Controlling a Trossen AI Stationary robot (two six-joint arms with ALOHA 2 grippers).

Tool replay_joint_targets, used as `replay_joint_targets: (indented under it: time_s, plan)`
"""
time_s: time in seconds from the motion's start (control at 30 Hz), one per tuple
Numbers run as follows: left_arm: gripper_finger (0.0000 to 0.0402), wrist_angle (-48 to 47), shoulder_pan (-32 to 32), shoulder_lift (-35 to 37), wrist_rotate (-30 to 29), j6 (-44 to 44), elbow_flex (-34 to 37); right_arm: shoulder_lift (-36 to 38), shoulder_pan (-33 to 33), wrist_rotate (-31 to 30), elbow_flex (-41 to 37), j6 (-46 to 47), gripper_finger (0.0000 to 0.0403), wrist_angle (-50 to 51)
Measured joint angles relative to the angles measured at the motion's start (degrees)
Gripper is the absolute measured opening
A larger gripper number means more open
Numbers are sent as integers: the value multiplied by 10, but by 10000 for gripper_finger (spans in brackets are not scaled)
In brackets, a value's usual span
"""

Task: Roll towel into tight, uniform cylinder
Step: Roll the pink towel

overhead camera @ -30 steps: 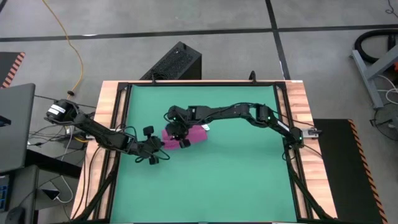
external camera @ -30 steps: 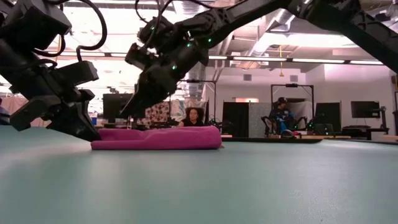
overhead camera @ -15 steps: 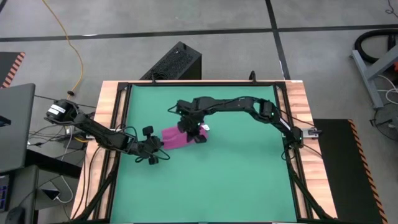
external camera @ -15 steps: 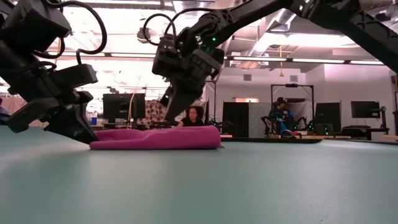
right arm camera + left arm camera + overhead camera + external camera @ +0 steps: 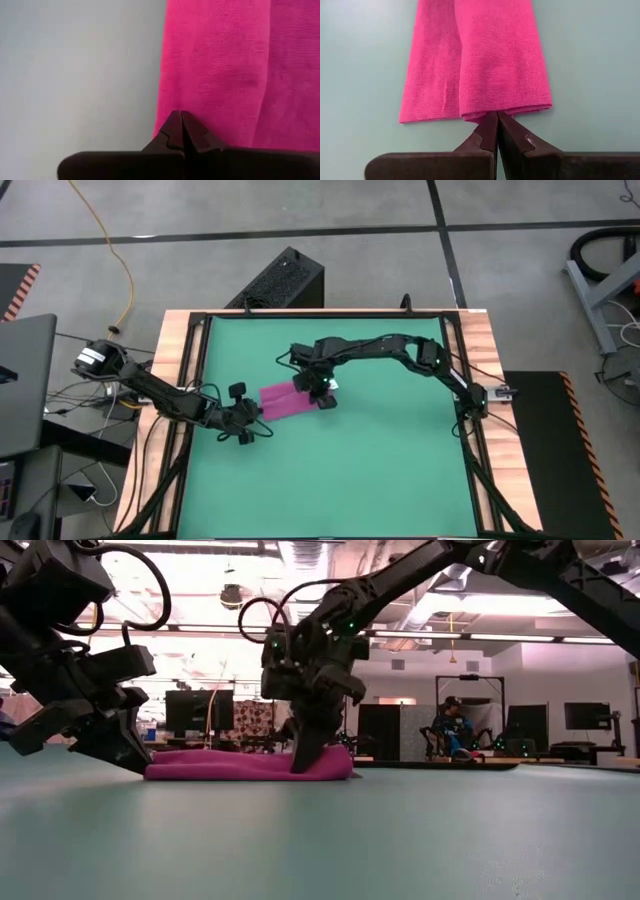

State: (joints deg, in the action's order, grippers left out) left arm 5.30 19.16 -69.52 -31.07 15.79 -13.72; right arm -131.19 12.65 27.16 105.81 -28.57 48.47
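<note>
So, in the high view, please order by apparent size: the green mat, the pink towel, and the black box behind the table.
1. green mat, by far the largest
2. black box
3. towel, though the right gripper hides part of it

The towel [image 5: 290,400] is lying folded into a long flat strip near the middle of the mat [image 5: 380,470], which is covering the bench [image 5: 172,340]. My left claw [image 5: 256,418] is sitting at the strip's left end, tips pressed together and touching the edge of the cloth. My right claw [image 5: 322,395] is standing on the strip's opposite end, tips together and pointing down onto the cloth, close by its long edge. Both my arms are reaching in from opposite sides of the bench, with the towel lying between them.
</note>
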Motion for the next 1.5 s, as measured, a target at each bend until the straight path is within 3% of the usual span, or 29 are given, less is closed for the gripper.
replay_joint_targets:
  time_s: [0.43, 0.83, 0.97, 1.1, 1.33, 1.4, 1.5]
  plan:
    - [0, 0, 0, 0, 2, 6, 0, 46, 14, -5, -5, -14, 1, 10]
    - [0, -2, 0, 0, 8, 20, 0, 48, 22, -20, -120, 17, 0, -81]
    - [0, 13, 3, 10, 45, 26, -15, 50, 21, -22, -141, 18, 0, -112]
    - [0, -67, 18, 30, 81, 43, -77, 49, 22, -25, -142, 21, 0, -119]
    - [0, -283, 46, 61, 64, 72, -167, 47, 24, -27, -142, 22, 0, -152]
    - [0, -299, 48, 68, 52, 74, -170, 46, 24, -27, -142, 22, 0, -158]
    - [0, -246, 50, 71, -22, 23, -160, 46, 24, -29, -142, 22, 0, -170]
